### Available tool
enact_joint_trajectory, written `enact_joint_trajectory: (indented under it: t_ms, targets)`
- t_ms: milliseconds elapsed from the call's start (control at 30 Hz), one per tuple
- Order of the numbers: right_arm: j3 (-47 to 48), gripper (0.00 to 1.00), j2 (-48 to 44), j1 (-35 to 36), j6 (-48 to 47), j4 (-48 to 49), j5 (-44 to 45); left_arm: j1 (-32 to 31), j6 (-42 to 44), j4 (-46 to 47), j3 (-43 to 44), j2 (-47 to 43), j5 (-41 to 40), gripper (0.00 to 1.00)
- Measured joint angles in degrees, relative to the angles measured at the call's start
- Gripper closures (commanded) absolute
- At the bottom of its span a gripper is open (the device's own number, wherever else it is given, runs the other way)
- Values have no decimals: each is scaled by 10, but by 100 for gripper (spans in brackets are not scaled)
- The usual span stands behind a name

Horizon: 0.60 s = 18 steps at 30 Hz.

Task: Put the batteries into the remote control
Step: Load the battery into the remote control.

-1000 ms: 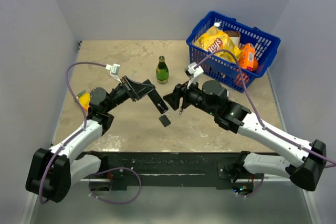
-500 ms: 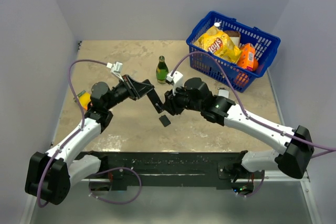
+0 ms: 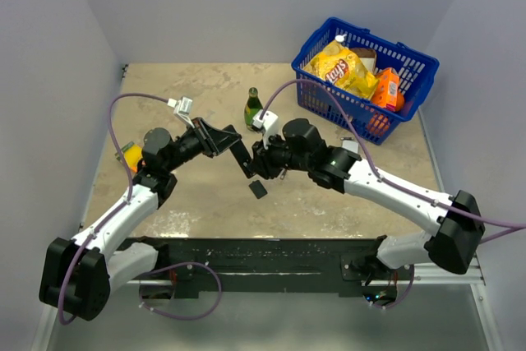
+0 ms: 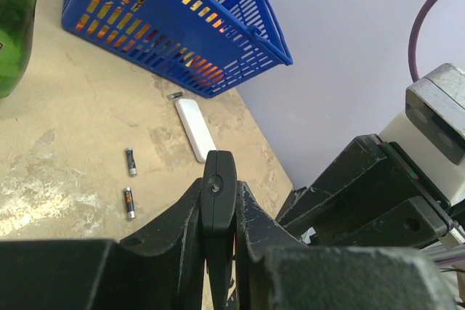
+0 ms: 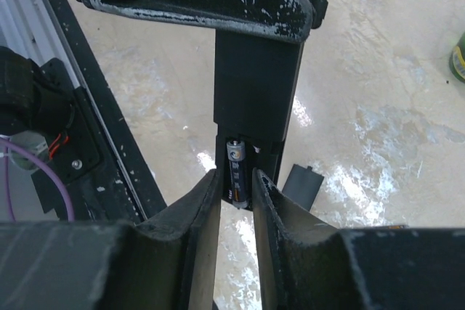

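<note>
Your left claw (image 4: pixel 219 212) clamps the remote (image 4: pixel 219 186) edge-up above the table (image 4: pixel 58 143). Your right claw (image 5: pixel 236 179) is closing on one battery (image 5: pixel 237 168) in the remote's open compartment. Three other batteries (image 4: pixel 131 161) lie on the table near the white device (image 4: pixel 195 128).

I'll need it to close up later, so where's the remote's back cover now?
In the top view, the cover lies flat on the table near centre, just below the raised remote's lower end, on the side nearer the arms' bases.
</note>
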Motion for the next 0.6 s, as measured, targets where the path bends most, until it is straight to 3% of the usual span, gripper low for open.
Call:
enact_joint_trajectory:
  t_ms: [433,567,600]
  targets:
    - [5,75,30,4,-2,9,-6,0,0,1,0,0,0,100]
    - [6,85,31,4,-5,10,-5,0,0,2,0,0,0,100]
    - [6,91,31,4,-6,10,-5,0,0,2,0,0,0,100]
